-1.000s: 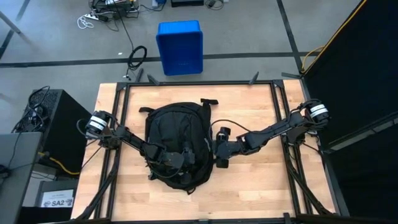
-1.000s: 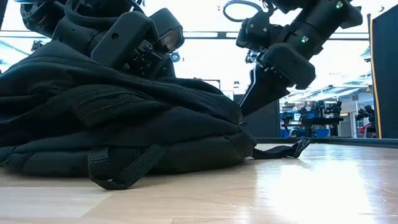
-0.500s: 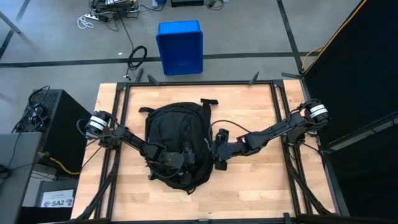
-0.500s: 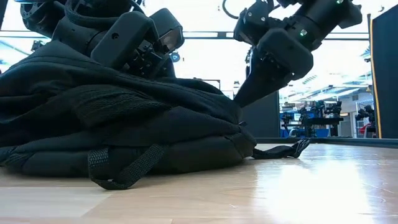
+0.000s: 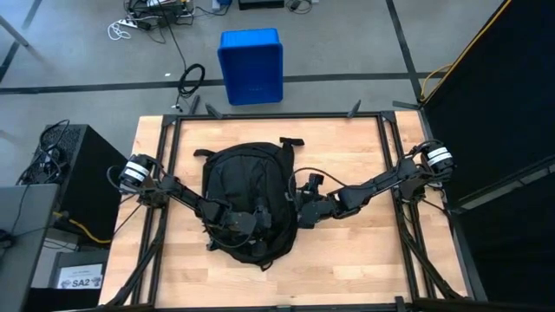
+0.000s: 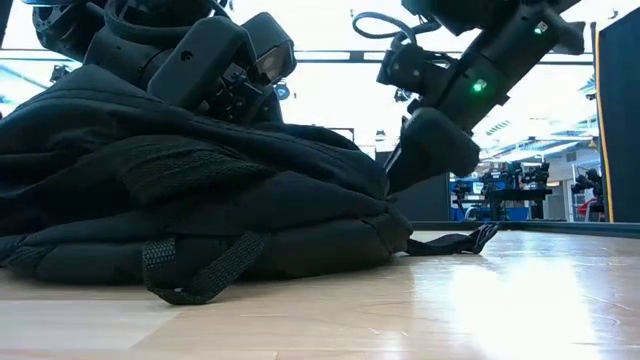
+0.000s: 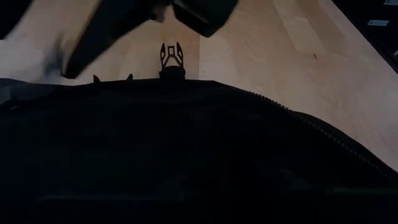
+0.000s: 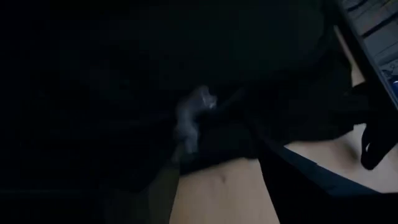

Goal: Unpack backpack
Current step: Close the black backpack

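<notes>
Here, on the far left beside the table, a black equipment cabinet (image 5: 76,178) with cables is standing on the floor. The wooden table (image 5: 347,251) is carrying the backpack and both arms. The left arm is reaching in from the table's left edge, and the left gripper (image 5: 245,222) is resting on top of the backpack (image 5: 245,178), on the lower part of its upper face. Its fingers are buried against the dark fabric, so whether they are pinching anything I cannot tell; in the left wrist view only black cloth and a zipper line (image 7: 317,127) are showing below a strap buckle (image 7: 171,59) lying on the wood.

The backpack is lying flat in the middle of the table, slightly left of centre, its straps trailing out; in the low view one webbing loop (image 6: 195,275) is drooping onto the tabletop in front and another strap end (image 6: 455,241) is lying toward the right.

Further right, the right gripper (image 5: 299,211) is pressing in at the backpack's right edge, its arm stretching back to the table's right side. Its wrist view is too dark to settle how the fingers are standing, so that I cannot tell either.

Beyond the table's far edge, a blue plastic bin (image 5: 251,65) is sitting on the floor.
</notes>
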